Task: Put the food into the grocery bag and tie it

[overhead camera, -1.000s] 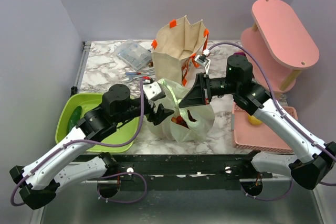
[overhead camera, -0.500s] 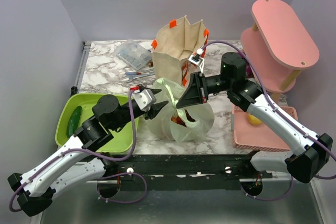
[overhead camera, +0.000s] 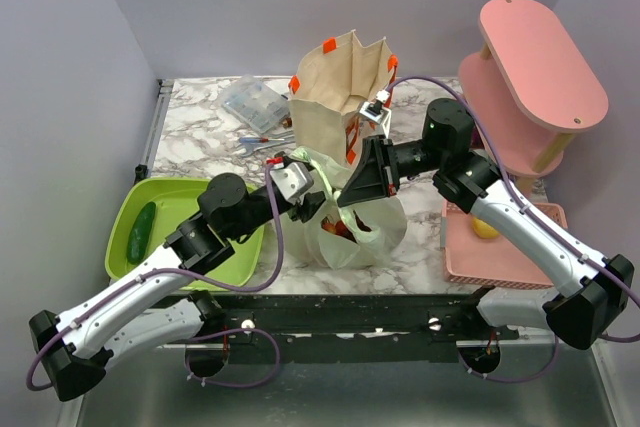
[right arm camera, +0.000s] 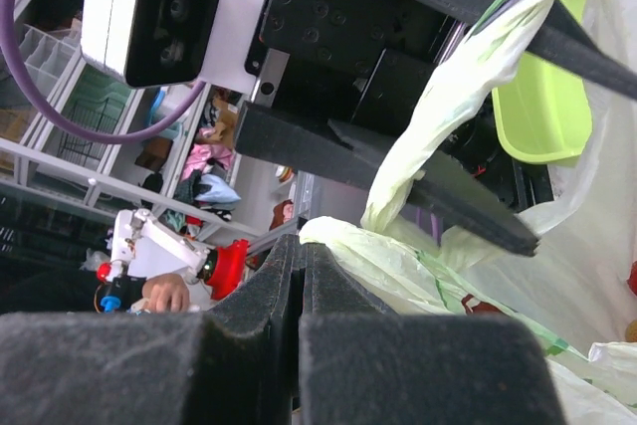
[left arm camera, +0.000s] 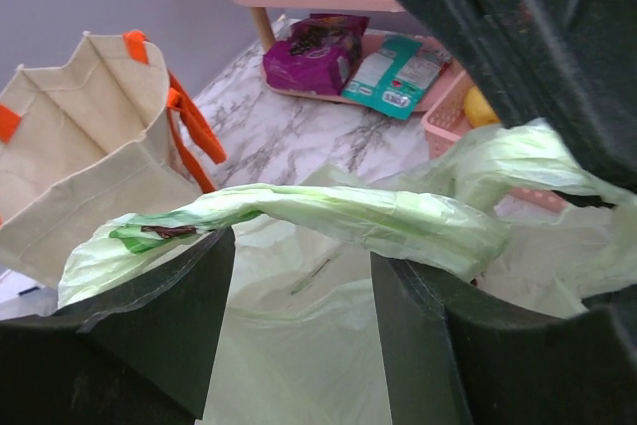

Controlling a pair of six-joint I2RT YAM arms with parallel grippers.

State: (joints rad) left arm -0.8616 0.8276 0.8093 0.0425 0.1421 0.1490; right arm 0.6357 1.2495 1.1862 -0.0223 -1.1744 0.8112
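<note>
Tying step, by look of it. Grey-veined marble table (overhead camera: 200, 127): thin light green translucent plastic grocery bag (overhead camera: 350, 242) at centre, red food (overhead camera: 343, 230) inside. Stiff beige tote with orange handles (overhead camera: 335, 97) just behind, lime green tray (overhead camera: 200, 257) left, pink basket (overhead camera: 500, 257) right; open room mainly upward and toward near edge. Black right gripper (overhead camera: 342, 197): fingers pressed together, pinching bag film. Black left gripper (overhead camera: 312, 205): fingers spread, twisted handle loop (left arm camera: 328, 211) across gap, unclamped. Next: clamp loop, cross over other handle, avoid dragging bag into tote.
</note>
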